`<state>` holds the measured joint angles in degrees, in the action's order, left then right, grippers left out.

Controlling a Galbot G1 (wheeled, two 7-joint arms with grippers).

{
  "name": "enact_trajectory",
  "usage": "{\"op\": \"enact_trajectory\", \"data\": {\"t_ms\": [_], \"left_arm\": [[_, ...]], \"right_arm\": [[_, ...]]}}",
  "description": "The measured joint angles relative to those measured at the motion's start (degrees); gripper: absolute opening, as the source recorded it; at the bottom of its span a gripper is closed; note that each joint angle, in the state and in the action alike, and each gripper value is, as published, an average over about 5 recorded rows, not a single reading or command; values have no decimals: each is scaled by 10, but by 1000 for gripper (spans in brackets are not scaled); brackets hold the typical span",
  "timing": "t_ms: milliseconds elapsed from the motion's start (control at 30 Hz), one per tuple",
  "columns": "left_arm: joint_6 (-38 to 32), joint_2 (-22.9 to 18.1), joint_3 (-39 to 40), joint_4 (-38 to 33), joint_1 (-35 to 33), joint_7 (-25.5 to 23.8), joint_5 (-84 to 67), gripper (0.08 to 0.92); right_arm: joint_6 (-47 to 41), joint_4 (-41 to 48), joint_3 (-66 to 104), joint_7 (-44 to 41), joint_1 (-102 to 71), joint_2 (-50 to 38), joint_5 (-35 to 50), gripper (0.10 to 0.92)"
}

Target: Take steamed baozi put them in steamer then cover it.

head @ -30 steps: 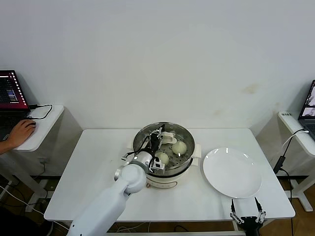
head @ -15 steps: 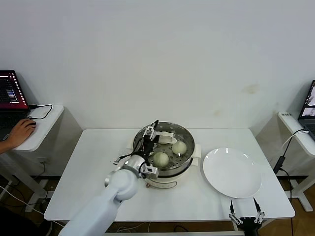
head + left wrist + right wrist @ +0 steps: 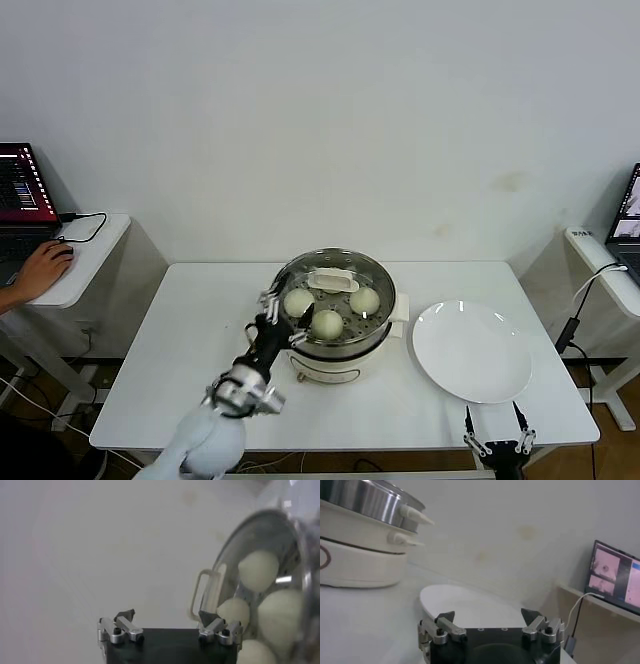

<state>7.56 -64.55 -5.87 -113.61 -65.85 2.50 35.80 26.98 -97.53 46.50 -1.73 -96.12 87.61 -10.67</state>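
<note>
**Cover on the steamer, left claw open beside it**

The cover [image 3: 333,281] sat on the steamer [image 3: 335,345] at mid-counter, its cream handle uppermost, and the steamed baozi [image 3: 327,322] showed through the glass on the tray inside. The left claw [image 3: 280,318] hung just beside the pot's left rim, fingers spread and holding nothing. The right claw [image 3: 497,440] was parked low at the counter's near edge in front of the plate [image 3: 470,350], also spread and empty.

The task looked all but finished, and what remained was probably to get the left claw clear. That was best done by backing it straight out toward the robot, so no finger caught the cover's metal rim or the side handle and dragged the lid askew.

The bare counter [image 3: 200,330] to the left of the steamer gave the arm its widest room. To the right the plate lay near the pot, and the near edge was close below.
</note>
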Motion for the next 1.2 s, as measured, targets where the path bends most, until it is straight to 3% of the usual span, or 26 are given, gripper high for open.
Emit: {"op": "enact_trajectory", "data": {"t_ms": [233,533,1200], "left_arm": [[-86,-30,-93,-25,-125,56,-187,823],[-149,-58,-174,-34,-239,84,-367,823],[-192,-87,-207,-16,-330,65,-454,823]], "right_arm": [[-5,-15,-13,-8,-11,-15,15,823],[-18,-47,-39,-23,-37,-49,51,823],[-65,-113,-97,-46,-78,-81,114,823]]}}
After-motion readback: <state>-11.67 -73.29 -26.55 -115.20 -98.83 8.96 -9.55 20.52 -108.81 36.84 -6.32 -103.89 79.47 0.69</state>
